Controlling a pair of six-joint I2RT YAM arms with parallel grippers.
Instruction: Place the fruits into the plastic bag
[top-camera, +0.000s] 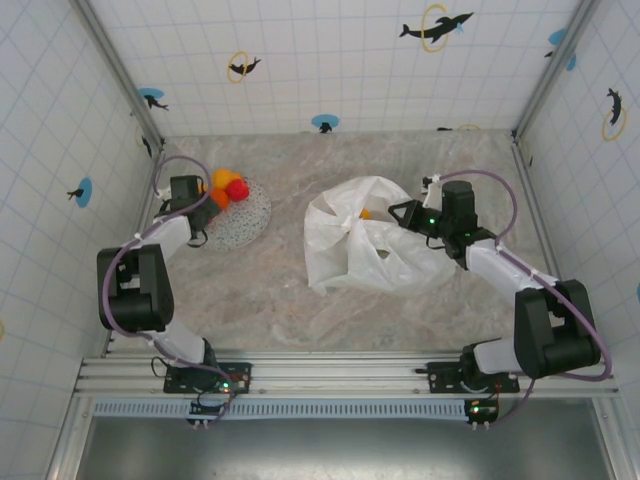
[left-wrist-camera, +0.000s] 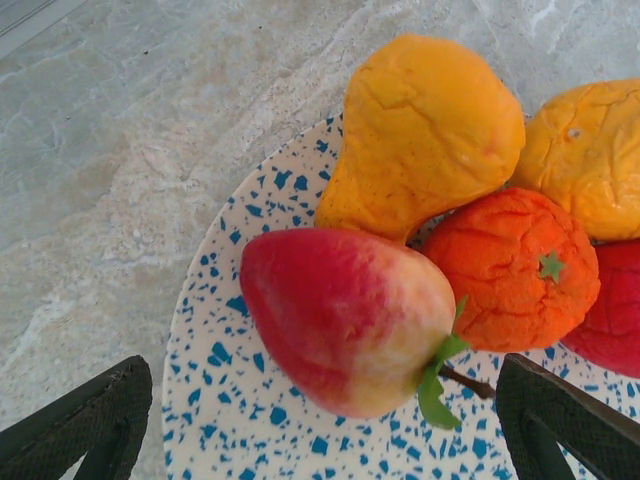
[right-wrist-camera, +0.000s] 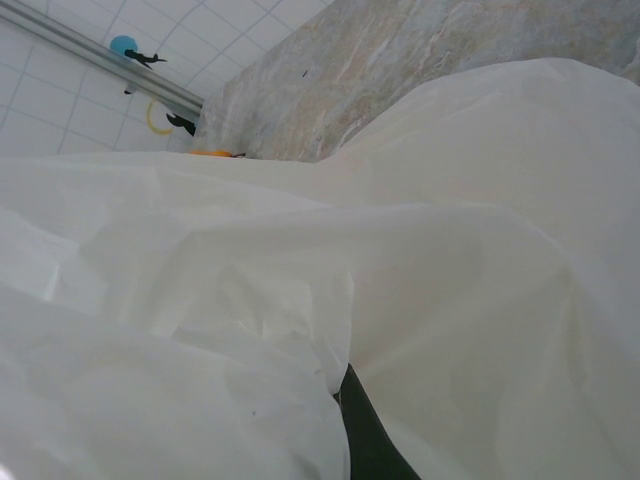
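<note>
Jaws wide, left gripper (left-wrist-camera: 325, 420) tilts down over fruits (left-wrist-camera: 440, 130) on plate (left-wrist-camera: 230, 420); right gripper (top-camera: 405, 213) clamps plastic bag (top-camera: 370, 255)

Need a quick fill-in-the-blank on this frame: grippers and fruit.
The left gripper hovers ___ over the fruits.
The right gripper is shut on the ___.
The yellow pear lies on the speckled ___.
Missing: open; plastic bag; plate.
</note>
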